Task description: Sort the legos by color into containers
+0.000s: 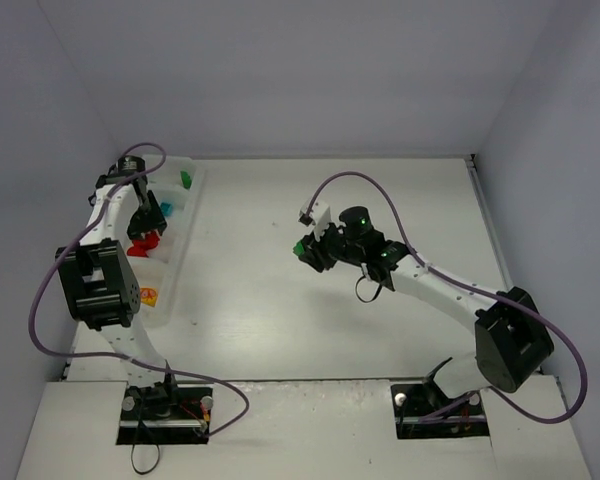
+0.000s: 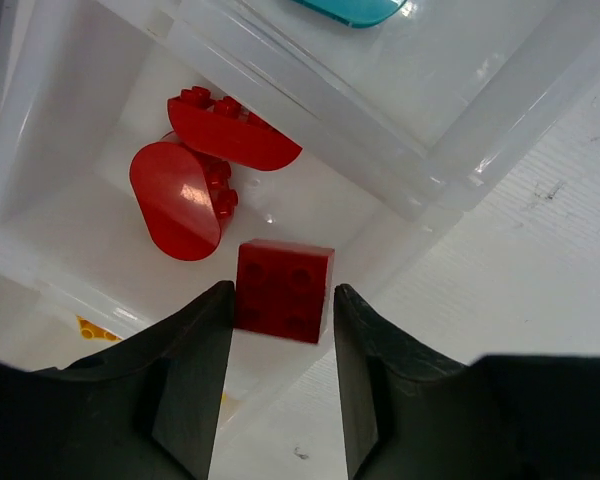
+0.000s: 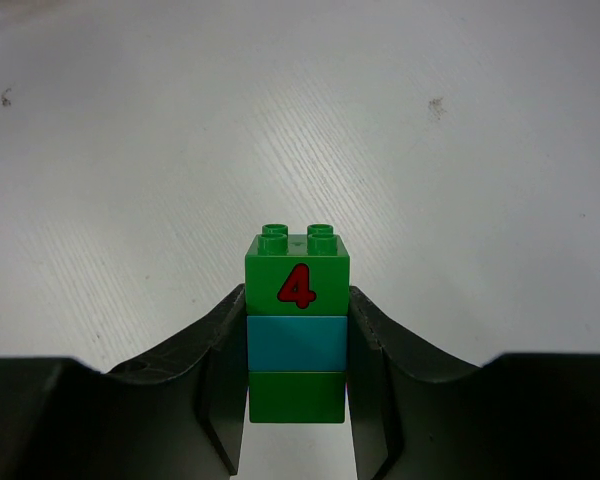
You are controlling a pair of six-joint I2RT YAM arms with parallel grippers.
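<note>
My left gripper [image 2: 280,293] hangs open over the red compartment of the translucent white tray [image 2: 420,170]. A red square brick [image 2: 283,285] sits just past its fingertips, a thin gap on the right side, its lower edge blurred. Two rounded red bricks [image 2: 180,195] lie in the same compartment. My right gripper [image 3: 297,300] is shut on a green-teal-green stack [image 3: 296,275] marked with a red 4, held above the bare table. In the top view the left gripper [image 1: 143,222] is over the tray [image 1: 175,270] and the right gripper [image 1: 308,250] is mid-table with the stack [image 1: 299,246].
The tray runs along the left wall. A green brick [image 1: 186,180] lies in its far compartment, a teal one [image 1: 163,208] in the one after, and a yellow-orange piece [image 1: 148,296] in the near one. Cables loop above both arms.
</note>
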